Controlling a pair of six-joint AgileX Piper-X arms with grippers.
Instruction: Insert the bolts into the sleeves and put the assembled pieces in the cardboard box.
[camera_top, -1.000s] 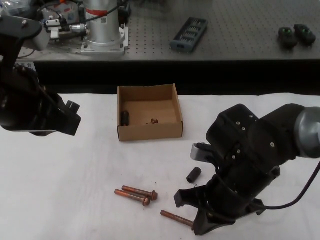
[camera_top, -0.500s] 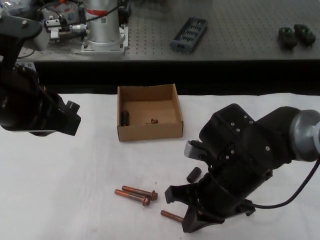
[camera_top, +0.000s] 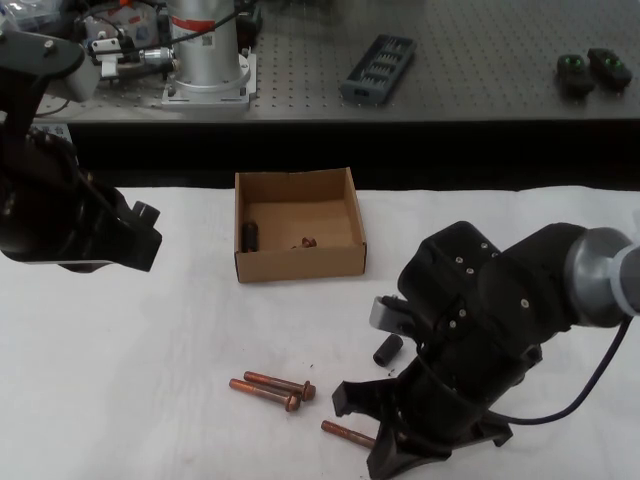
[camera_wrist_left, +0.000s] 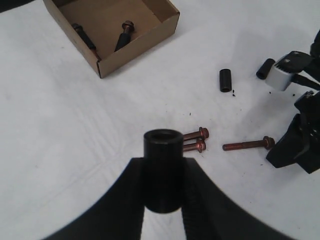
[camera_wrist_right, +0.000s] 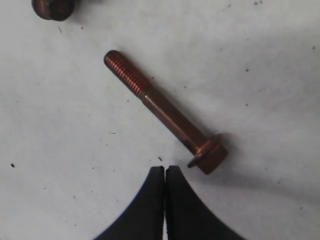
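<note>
My left gripper (camera_wrist_left: 163, 187) is shut on a black sleeve (camera_wrist_left: 163, 150), held upright above the white cloth at the left (camera_top: 147, 213). My right gripper (camera_wrist_right: 165, 172) is shut with nothing in it, its tips just beside the head of a copper bolt (camera_wrist_right: 165, 112) lying flat on the cloth (camera_top: 347, 433). Two more bolts (camera_top: 275, 386) lie side by side to the left. A loose sleeve (camera_top: 388, 349) lies by the right arm, and a second one (camera_wrist_left: 265, 68) sits close to it. The cardboard box (camera_top: 300, 262) holds two dark pieces (camera_wrist_left: 82, 35), one with a copper head (camera_wrist_left: 127, 25).
White cloth covers the bench front. Behind it, a perforated metal table carries a metal post base (camera_top: 206, 60), a black rack (camera_top: 378, 66) and two black parts (camera_top: 594, 72). The right arm's bulk (camera_top: 490, 320) covers the cloth's lower right.
The right arm has shifted left and lower, bringing its gripper closer over the single bolt. The left arm has kept still with the sleeve.
</note>
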